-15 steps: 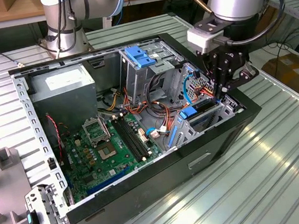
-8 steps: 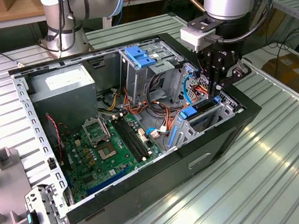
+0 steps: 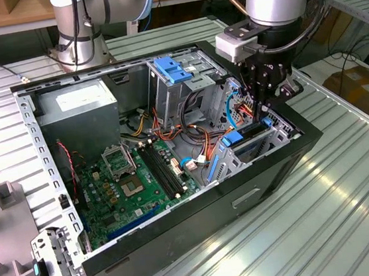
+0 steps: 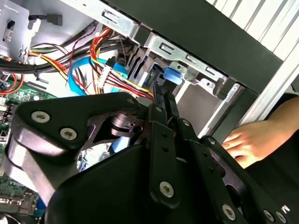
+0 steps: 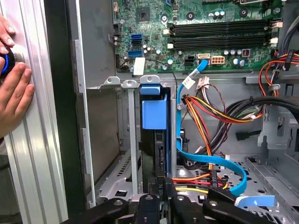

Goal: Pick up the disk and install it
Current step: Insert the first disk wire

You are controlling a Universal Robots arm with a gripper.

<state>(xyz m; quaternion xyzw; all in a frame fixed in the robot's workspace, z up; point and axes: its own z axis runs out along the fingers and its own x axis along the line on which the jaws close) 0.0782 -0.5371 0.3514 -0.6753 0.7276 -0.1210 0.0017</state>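
Disk (image 5: pixel 153 140) stands edge-up in drive bay, long axis running straight from gripper (image 5: pixel 161 198); fingers clenched on its near edge.

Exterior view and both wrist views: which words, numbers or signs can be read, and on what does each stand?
Black area beside the gripper, second wrist view: a white "N".
White label on the power-supply box: print too small to read.
Motherboard: white markings too small to read.
White cable tag: blurred, unreadable.
Disk, blue carrier end: no text shows.
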